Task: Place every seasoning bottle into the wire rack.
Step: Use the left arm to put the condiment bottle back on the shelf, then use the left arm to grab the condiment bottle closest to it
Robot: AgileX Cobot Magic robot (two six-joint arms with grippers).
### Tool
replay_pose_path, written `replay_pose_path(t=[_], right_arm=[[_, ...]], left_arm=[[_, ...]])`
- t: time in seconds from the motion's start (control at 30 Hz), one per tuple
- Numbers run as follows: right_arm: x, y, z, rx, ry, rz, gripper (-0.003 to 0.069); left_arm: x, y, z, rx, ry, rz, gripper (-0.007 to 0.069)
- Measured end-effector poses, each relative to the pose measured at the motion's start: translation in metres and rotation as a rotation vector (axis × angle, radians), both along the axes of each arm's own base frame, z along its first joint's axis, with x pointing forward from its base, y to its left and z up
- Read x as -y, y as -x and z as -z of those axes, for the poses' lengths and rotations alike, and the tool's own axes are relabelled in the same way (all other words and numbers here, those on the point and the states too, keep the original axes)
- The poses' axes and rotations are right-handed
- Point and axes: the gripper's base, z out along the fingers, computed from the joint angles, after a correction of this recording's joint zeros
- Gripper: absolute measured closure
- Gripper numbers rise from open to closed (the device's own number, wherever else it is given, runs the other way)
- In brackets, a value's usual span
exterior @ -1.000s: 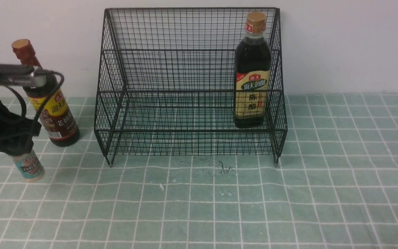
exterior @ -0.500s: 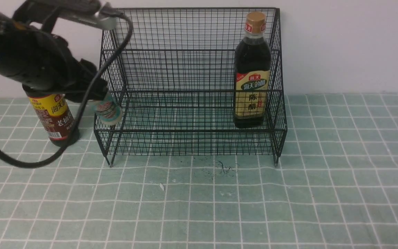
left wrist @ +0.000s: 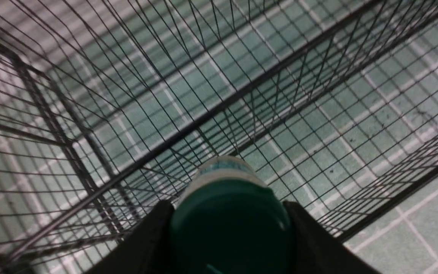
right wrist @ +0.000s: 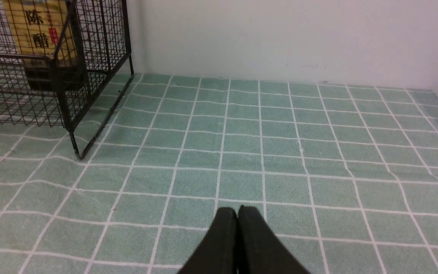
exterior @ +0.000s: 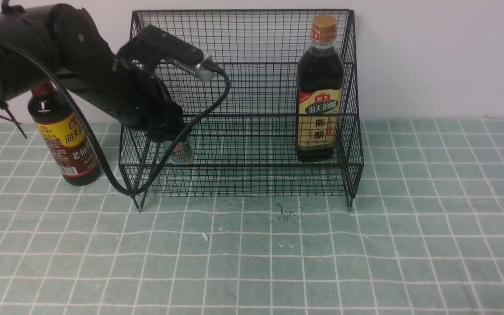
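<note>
Now the left end effector (exterior: 167, 130), gripping the green-capped shaker (exterior: 180, 152), has swung from the table's (exterior: 387, 245) left edge into the wire rack (exterior: 243, 65); release likely next.

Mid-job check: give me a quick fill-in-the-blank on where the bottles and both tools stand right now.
The shaker held by the left tool has a ____ cap.
The tan-capped bottle stands at the ____ end of the wire rack.
The red-necked bottle stands outside the rack, on its ____ side.
The right tool is ____, holding nothing.
Missing words: green; right; left; shut.
</note>
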Motion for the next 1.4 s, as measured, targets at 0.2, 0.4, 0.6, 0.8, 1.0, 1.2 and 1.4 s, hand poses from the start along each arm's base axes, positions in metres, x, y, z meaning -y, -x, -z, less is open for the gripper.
replay_pose_path(t=[0.2, 0.4, 0.6, 0.8, 1.0, 1.2, 1.4], right_arm=[[0.000, 0.000, 0.000, 0.000, 0.000, 0.000, 0.0673], [0.000, 0.000, 0.000, 0.000, 0.000, 0.000, 0.0673], [0.000, 0.000, 0.000, 0.000, 0.000, 0.000, 0.0673], [0.000, 0.000, 0.000, 0.000, 0.000, 0.000, 0.0673], [0.000, 0.000, 0.000, 0.000, 0.000, 0.000, 0.0673], [0.000, 0.000, 0.000, 0.000, 0.000, 0.000, 0.0673], [0.000, 0.000, 0.000, 0.000, 0.000, 0.000, 0.0673]], left_arm=[[0.001, -0.010, 0.029, -0.070, -0.036, 0.007, 0.0316], [0.001, -0.012, 0.030, -0.071, -0.032, -0.007, 0.0316], [0.000, -0.010, 0.025, -0.062, -0.045, -0.003, 0.0195], [-0.003, -0.001, -0.003, 0.006, -0.036, -0.003, 0.0137], [-0.013, 0.024, -0.057, 0.146, -0.033, -0.037, 0.0291], [-0.057, 0.056, -0.113, 0.254, 0.092, -0.286, 0.0609], [-0.112, 0.062, -0.118, 0.210, 0.186, -0.563, 0.0621]])
